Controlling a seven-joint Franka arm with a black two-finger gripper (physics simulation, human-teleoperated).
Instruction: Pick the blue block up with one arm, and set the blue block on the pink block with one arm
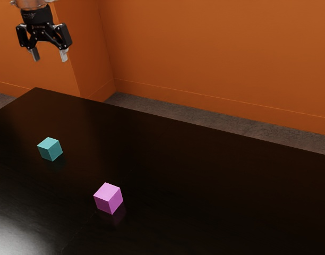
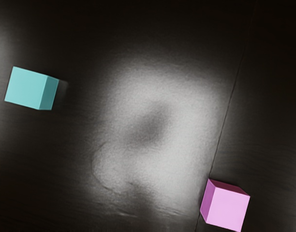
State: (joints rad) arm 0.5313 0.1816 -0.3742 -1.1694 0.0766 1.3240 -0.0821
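pink block (image 1: 108, 197) is sitting on the table (image 1: 215, 180), farther from the gripper (image 1: 48, 54) than the blue block (image 1: 50, 149), which is lying well below it. gripper is hanging with jaws parted, holding nothing. blue block is looking light and rigid, suiting a pinch on opposite flat faces.

Claw (image 1: 48, 54) at exterior view's upper left, raised high over tabletop (image 1: 205, 186), pointing down, fingers (image 1: 34, 54) spread apart, holding nothing.
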